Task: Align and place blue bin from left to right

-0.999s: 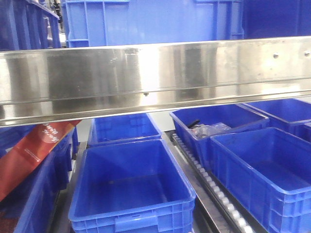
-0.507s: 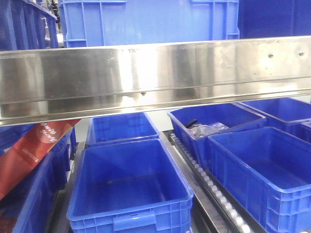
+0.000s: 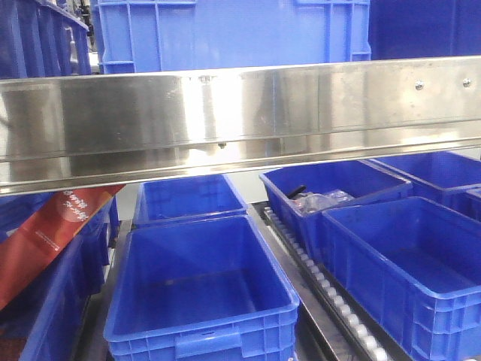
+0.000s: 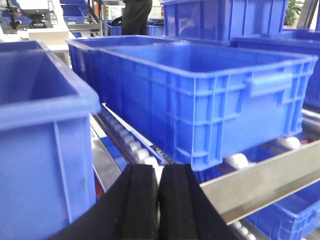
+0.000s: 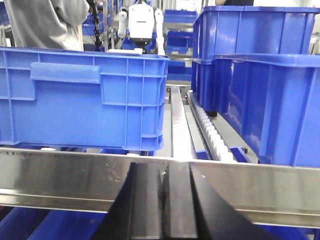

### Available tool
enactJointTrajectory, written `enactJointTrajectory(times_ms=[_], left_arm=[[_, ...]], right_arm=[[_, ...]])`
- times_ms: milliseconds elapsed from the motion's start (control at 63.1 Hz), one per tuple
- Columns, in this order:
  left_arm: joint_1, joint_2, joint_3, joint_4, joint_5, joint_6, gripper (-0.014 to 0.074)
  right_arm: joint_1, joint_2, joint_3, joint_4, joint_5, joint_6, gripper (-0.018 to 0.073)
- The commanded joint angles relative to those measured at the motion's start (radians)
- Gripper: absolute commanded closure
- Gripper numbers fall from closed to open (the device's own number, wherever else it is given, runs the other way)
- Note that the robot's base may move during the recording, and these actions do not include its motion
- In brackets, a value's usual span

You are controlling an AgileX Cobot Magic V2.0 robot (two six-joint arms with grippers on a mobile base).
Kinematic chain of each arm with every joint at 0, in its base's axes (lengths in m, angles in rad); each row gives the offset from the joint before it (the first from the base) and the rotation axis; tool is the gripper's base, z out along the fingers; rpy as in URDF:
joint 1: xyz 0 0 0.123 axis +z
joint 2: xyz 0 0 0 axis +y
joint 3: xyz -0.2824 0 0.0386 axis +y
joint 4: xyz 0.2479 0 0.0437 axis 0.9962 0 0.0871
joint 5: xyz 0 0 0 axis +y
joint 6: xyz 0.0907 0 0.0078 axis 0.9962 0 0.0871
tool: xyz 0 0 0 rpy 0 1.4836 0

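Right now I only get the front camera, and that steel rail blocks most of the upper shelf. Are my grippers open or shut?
Observer: The left gripper is shut, pads pressed together, with nothing between them.
Operator: And the right one?
Observer: The right gripper is shut too, also empty, low in front of the steel rail.
Operator: What is the blue bin sitting on?
Observer: In the left wrist view, the blue bin sits on white rollers, and neither gripper touches it.
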Motion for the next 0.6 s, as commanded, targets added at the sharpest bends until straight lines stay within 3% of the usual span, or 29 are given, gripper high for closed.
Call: enactJointTrajectory(times_ms=[0,587], left_arm=[[-0.004,-0.008,0.023,0.001,-0.052,0.005,0.0594],[-0.004,-0.008,0.027,0.005,-0.038,0.005,0.0594]], right_arm=[[0.002,-0.023,0.024,-0.003,-0.054,-0.009,0.0629],[0.002,-0.023,0.023,-0.003,-0.053,-0.009,0.0629]])
